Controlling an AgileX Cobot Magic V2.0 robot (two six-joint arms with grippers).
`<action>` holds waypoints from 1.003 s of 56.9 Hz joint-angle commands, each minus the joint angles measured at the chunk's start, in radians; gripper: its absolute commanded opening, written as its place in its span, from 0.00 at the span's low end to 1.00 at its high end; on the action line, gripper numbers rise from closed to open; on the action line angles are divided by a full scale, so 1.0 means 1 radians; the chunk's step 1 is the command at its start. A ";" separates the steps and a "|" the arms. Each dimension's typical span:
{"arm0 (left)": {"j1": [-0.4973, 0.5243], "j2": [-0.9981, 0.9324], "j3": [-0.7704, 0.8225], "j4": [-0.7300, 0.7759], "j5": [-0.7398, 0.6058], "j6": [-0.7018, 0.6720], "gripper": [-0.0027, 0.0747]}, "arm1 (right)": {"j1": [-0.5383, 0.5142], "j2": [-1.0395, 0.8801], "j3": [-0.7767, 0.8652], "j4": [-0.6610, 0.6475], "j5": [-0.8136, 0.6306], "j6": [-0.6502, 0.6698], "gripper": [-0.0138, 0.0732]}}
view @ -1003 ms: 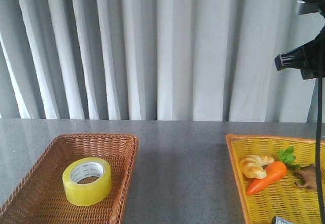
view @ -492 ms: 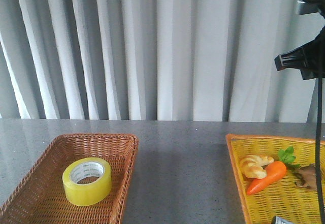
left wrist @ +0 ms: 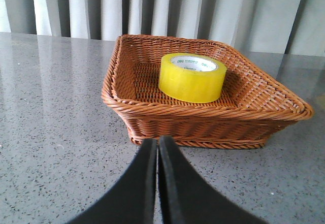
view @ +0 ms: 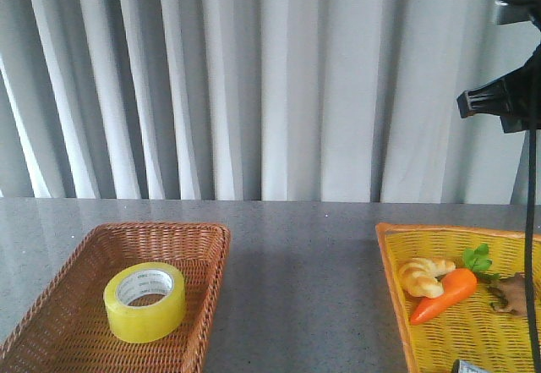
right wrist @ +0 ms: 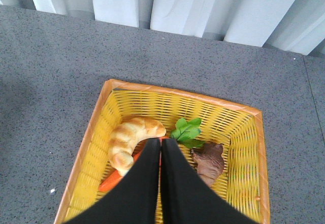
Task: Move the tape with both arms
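Observation:
The yellow tape (view: 144, 301) lies flat in a brown wicker basket (view: 51, 322) at the front left of the table. It also shows in the left wrist view (left wrist: 192, 76), inside the same basket (left wrist: 203, 125). My left gripper (left wrist: 157, 144) is shut and empty, low over the table just short of the basket's near wall. My right gripper (right wrist: 161, 145) is shut and empty, high above a yellow basket (right wrist: 94, 132). Part of the right arm (view: 507, 94) shows at the upper right of the front view; its gripper is seen there too.
The yellow basket (view: 390, 255) at the front right holds a bread roll (view: 425, 275), a toy carrot (view: 445, 294) with green leaves and a brown piece (view: 510, 293). A black cable (view: 532, 246) hangs over it. Grey curtains hang behind the table.

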 commanded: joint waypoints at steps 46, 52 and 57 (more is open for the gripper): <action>0.004 -0.018 -0.007 -0.009 -0.076 -0.004 0.03 | -0.005 -1.244 1.579 0.087 -1.167 0.081 0.15; 0.004 -0.018 -0.007 -0.009 -0.076 -0.004 0.03 | -0.005 -1.383 1.772 0.087 -1.233 0.081 0.15; 0.004 -0.018 -0.007 -0.009 -0.076 -0.004 0.03 | -0.005 -1.470 1.895 0.087 -1.268 0.081 0.15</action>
